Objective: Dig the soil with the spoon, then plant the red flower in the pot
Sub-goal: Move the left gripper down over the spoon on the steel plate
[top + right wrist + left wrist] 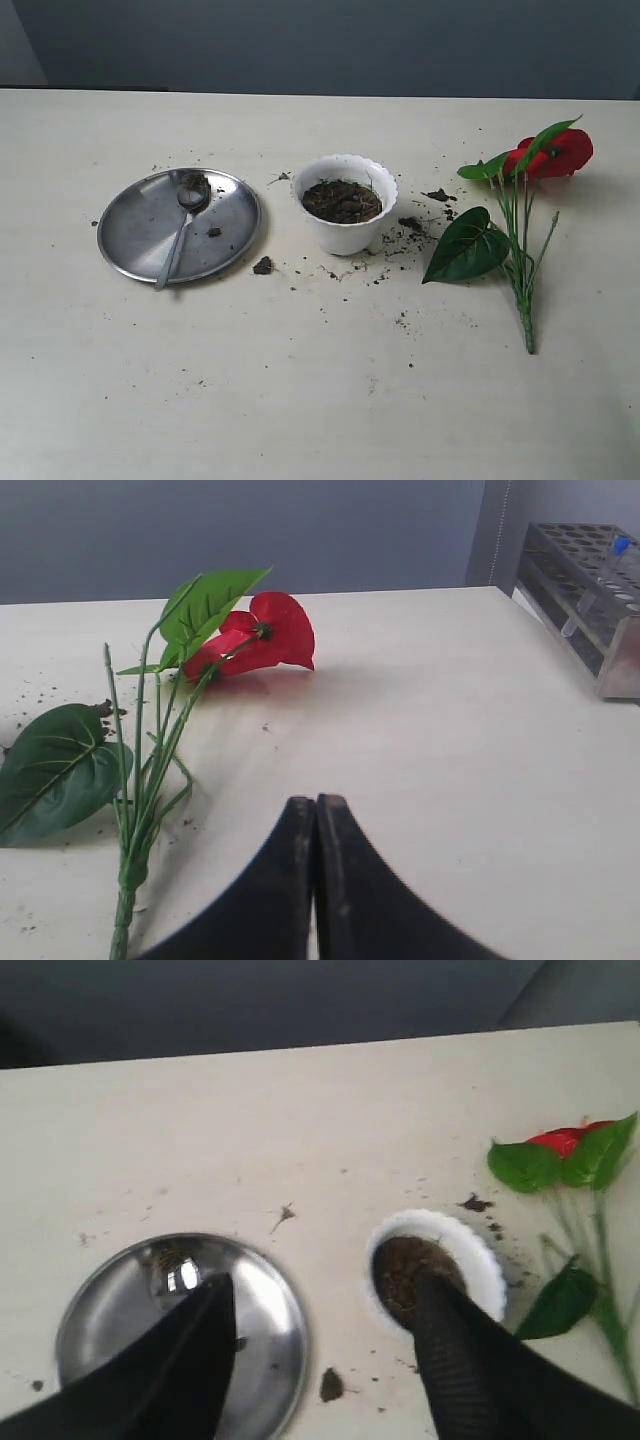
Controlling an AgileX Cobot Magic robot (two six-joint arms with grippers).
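Observation:
The white scalloped pot [345,203] stands mid-table with dark soil [342,200] inside. The slim silver spoon [180,230] lies on the round steel plate [135,235], soil stuck to its bowl. The red flower [555,153] lies flat on the table at the right, stems and green leaves toward the front. Neither gripper shows in the exterior view. My left gripper [325,1285] hangs open and empty above the plate [265,1305] and pot [480,1255]. Beside the flower [265,630], my right gripper [317,805] is shut on nothing.
Soil crumbs lie scattered around the pot, with a bigger clod [263,265] between plate and pot. A rack of test tubes [590,595] stands at the table's far right edge in the right wrist view.

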